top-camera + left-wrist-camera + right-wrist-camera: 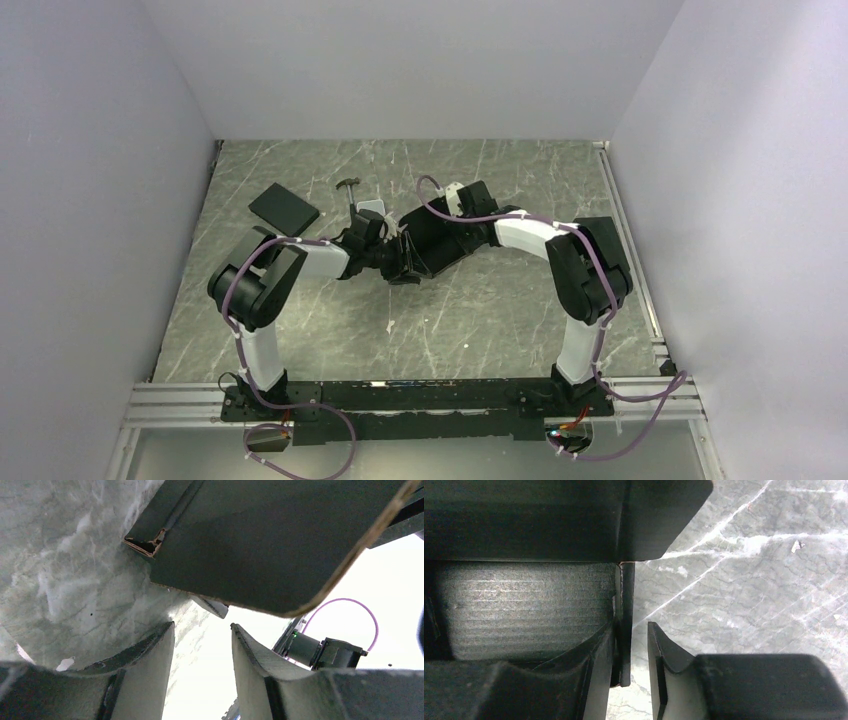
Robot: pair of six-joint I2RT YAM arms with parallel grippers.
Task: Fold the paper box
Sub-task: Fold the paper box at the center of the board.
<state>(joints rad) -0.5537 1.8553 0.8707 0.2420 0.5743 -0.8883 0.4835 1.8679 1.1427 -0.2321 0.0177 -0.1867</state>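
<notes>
The paper box [445, 245] is matte black cardboard lying mid-table, partly folded up. In the left wrist view one rounded flap of the box [260, 540] hangs just above and beyond my left gripper [202, 625]. That gripper is open, with nothing between its fingers, and sits at the box's left end [398, 262]. My right gripper [631, 625] reaches over the box's far side [445, 215] with its jaws apart. An upright box wall [626, 595] stands between them, against the left finger [599, 670] and clear of the right one. The box's ribbed inner floor [524, 610] shows to the left.
A flat black slab [284, 209] lies at the back left. A small silver-grey case [370, 208] and a dark T-shaped object [348, 186] sit behind the left gripper. Another part of the box shows under the flap [212, 606]. White walls enclose the marbled table [480, 320].
</notes>
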